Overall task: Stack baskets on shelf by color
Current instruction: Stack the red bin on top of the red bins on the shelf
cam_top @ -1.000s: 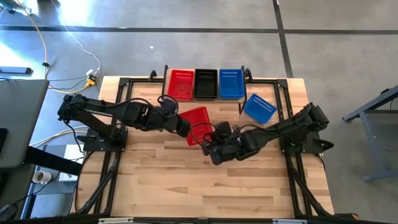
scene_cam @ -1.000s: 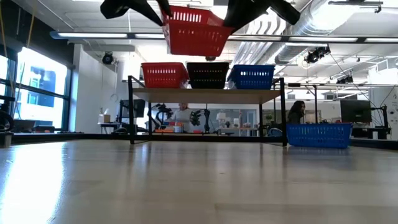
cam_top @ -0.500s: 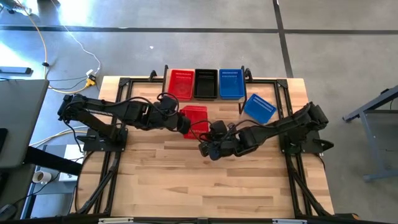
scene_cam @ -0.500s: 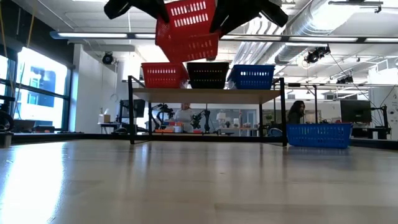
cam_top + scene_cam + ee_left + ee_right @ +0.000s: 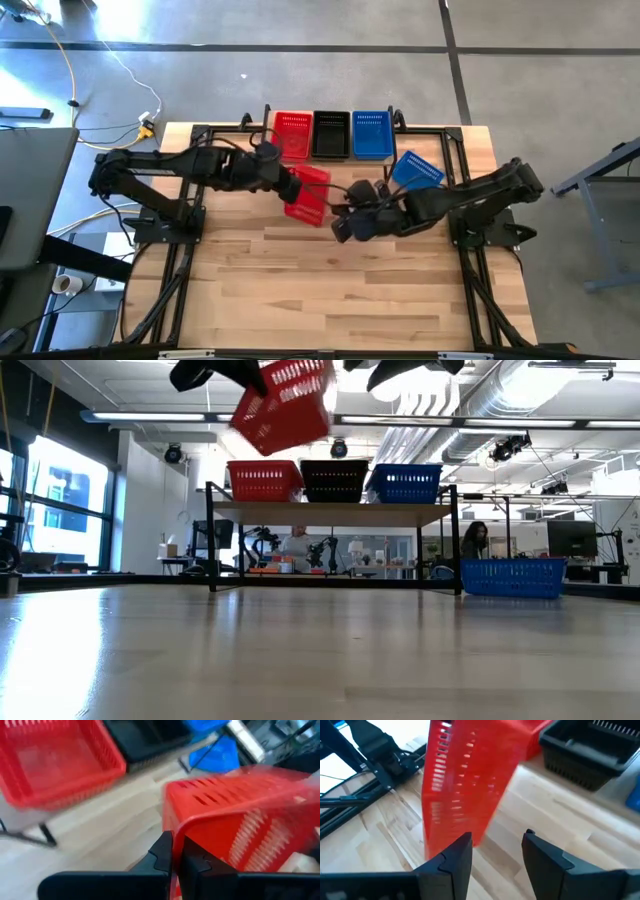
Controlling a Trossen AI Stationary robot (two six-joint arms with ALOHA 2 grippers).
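No text, label or number can be read anywhere.

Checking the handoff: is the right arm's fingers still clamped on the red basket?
No: in the right wrist view the right gripper has its fingers spread apart, clear of the red basket, which the left gripper pinches by its rim.

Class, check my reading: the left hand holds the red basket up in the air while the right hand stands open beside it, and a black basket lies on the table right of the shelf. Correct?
One slip: the basket lying on the table right of the shelf is blue, not black, as the high view shows. The left hand does hold the red basket aloft, and the right hand stands open.
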